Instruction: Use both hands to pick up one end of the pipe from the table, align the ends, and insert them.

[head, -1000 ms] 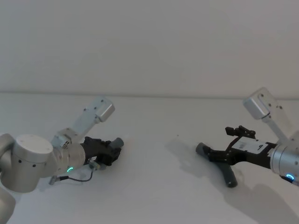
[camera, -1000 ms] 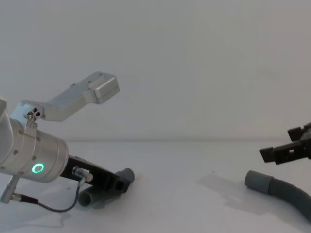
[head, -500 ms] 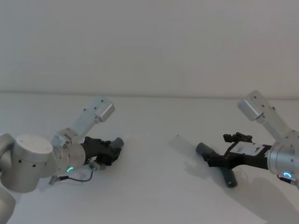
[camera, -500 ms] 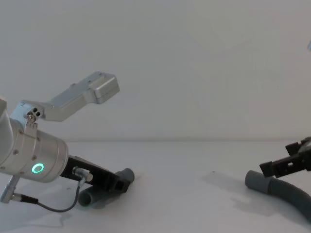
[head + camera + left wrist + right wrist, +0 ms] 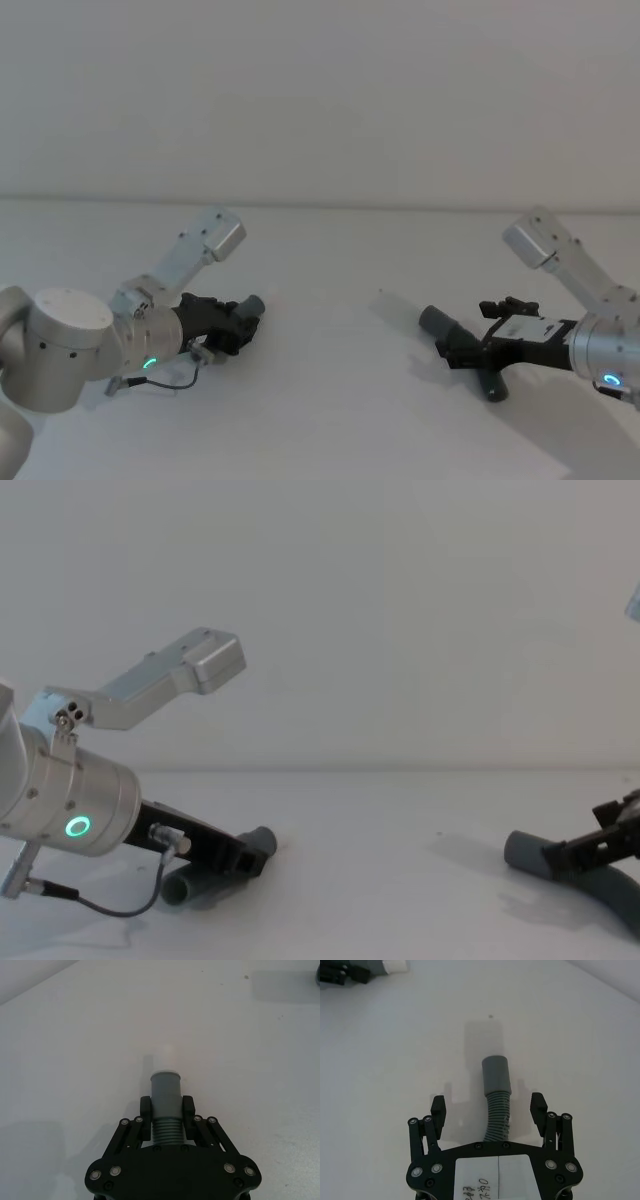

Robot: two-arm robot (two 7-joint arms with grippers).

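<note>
On the table [image 5: 330, 400], the left gripper [image 5: 166, 1110] clamps the short tube [image 5: 165, 1091]; the right gripper [image 5: 488, 1104] straddles the hose [image 5: 496, 1077], jaws open.

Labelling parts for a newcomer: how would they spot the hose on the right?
On the white table, look to the robot's right, where the open right gripper straddles it. It is the long ribbed hose with a wide smooth cuff, unlike the short tube the left gripper clamps.
</note>
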